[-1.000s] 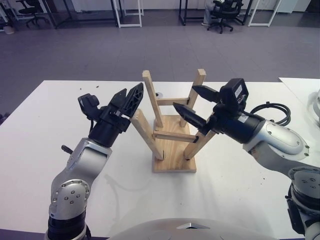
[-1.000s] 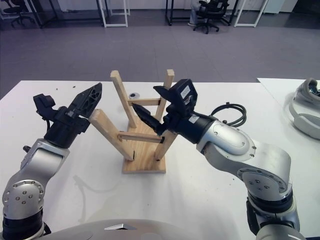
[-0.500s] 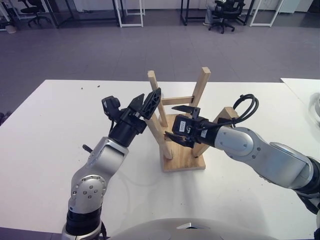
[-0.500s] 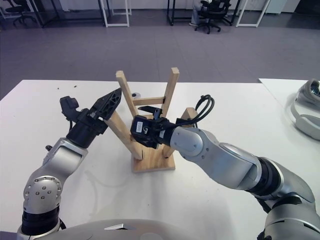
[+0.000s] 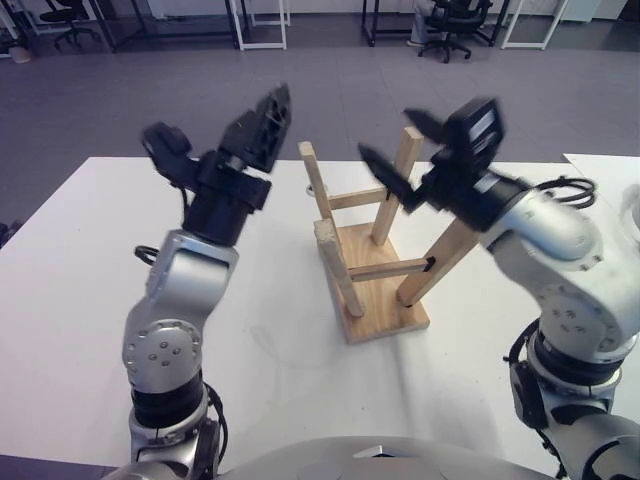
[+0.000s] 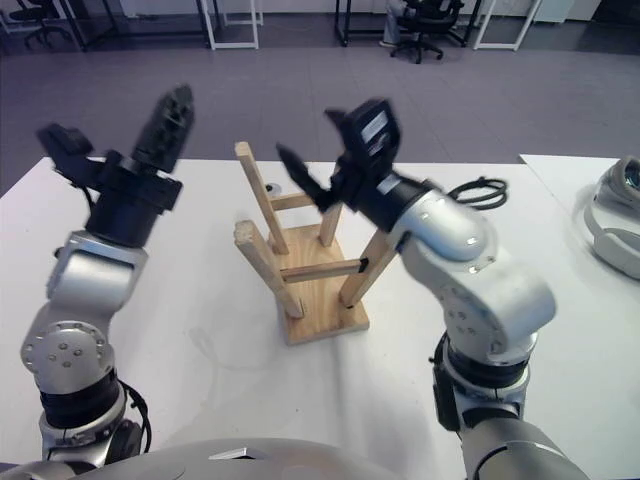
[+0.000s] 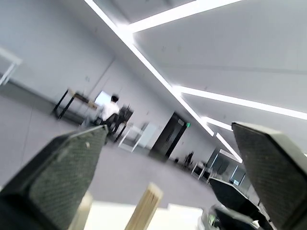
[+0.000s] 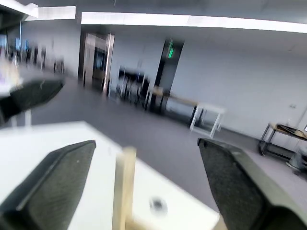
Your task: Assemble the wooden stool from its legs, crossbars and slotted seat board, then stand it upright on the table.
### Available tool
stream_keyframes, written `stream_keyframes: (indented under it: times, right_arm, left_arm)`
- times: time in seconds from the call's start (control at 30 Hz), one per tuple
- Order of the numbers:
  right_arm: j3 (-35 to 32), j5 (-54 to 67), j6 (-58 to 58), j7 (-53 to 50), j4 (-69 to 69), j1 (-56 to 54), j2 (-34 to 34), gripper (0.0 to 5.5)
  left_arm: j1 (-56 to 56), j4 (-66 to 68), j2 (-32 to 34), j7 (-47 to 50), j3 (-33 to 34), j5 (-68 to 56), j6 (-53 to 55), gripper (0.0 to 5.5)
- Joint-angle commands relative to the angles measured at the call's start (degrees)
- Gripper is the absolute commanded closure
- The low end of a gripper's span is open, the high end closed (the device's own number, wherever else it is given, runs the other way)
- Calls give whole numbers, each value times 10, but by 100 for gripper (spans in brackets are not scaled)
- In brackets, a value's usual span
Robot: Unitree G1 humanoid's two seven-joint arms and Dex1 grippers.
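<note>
Surface: the white surface (image 5: 80, 260) is carrying the stool (image 5: 375, 262), which is sitting upside down near the middle.
Seat board: the seat board (image 5: 392, 318) is lying flat on the surface.
Legs: four legs (image 5: 338, 265) are pointing up and splaying outward, with crossbars (image 5: 385, 269) bridging them.
Left gripper: the left gripper (image 5: 265, 125) is hanging in the air up and left of the stool, its jaws gaping wide and gripping nothing.
Right gripper: the right gripper (image 5: 390, 140) is hovering near a far leg's top, its jaws spread wide and empty.
Handling: the stool is looking like stiff, light, bare wood. It is probably grippy, though levering one leg could be straining the slotted joints.
Hold: gripping two opposite legs low, close to the seat board, is looking like the safest way of flipping it.
</note>
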Motion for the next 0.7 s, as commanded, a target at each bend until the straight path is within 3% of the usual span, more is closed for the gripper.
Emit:
stream_keyframes:
  times: [0.03,0.13,0.27,0.33,0.5,0.63,0.7]
  right_arm:
    - [-141,138,24,3,84,-60,-36,155]
    - [-155,185,48,42,135,36,-61,155]
    - [-26,50,-37,112,188,274,-80,155]
    - [7,34,-73,111,189,279,-62,155]
    - [-28,139,-95,53,134,189,-18,155]
    - [-151,287,-134,3,195,121,-33,155]
    - [-197,307,-152,-24,245,131,-37,155]
  left_arm:
    - [-32,-18,36,-3,-1,-36,11,72]
    - [-11,18,57,-65,-74,15,55,72]
    - [142,167,105,-161,-248,222,68,72]
    - [184,185,106,-175,-270,269,52,72]
    - [117,125,99,-202,-195,230,24,72]
    - [-4,107,75,-124,-16,49,-18,72]
    - [-3,98,83,-88,46,-6,-24,72]
